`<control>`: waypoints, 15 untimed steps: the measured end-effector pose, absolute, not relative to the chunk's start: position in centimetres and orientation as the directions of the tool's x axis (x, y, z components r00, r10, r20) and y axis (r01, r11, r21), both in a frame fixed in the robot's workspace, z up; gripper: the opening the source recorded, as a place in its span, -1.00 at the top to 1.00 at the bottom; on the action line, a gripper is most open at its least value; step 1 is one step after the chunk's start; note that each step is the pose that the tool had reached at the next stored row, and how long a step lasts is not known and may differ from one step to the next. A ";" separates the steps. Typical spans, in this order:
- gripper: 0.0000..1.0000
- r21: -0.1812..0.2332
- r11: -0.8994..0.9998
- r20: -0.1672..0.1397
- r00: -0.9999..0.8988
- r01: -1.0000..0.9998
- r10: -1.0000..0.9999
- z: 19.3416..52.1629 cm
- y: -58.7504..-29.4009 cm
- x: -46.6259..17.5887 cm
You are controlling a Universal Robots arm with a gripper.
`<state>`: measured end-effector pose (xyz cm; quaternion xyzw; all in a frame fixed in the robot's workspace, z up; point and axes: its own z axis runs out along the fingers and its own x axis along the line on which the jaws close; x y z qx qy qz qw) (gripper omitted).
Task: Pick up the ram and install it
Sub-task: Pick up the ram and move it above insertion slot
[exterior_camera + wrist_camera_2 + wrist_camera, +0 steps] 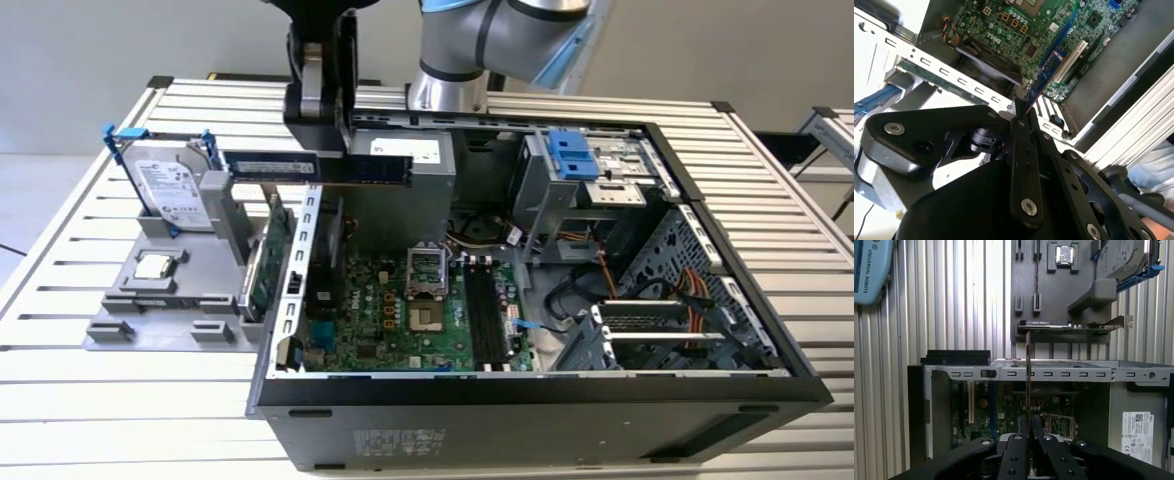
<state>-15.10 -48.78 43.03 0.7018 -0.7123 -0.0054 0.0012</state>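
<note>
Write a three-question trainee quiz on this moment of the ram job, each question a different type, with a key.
1. True or false: the ram is already seated in a slot on the motherboard.
2. Multiple choice: what is the claw shut on? A) the hard drive B) the ram C) the green card
3. Fill in: in the exterior view, the ram hangs level in the air across the wall of the open case on that view's ___ side.

Key: 1 false; 2 B; 3 left.
</note>
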 end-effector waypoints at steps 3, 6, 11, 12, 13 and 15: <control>1.00 0.009 0.015 -0.006 -0.015 -1.000 -1.000 43.1 -48.8 -14.9; 1.00 0.009 0.015 -0.006 -0.015 -1.000 -1.000 43.1 -48.8 -14.6; 1.00 0.009 0.015 -0.006 -0.015 -1.000 -1.000 43.2 -48.8 -14.3; 1.00 0.009 0.015 -0.006 -0.015 -1.000 -1.000 43.2 -48.8 -14.2; 1.00 0.009 0.015 -0.006 -0.015 -1.000 -1.000 43.2 -48.8 -14.2; 1.00 0.009 0.015 -0.006 -0.015 -1.000 -1.000 43.2 -48.8 -14.0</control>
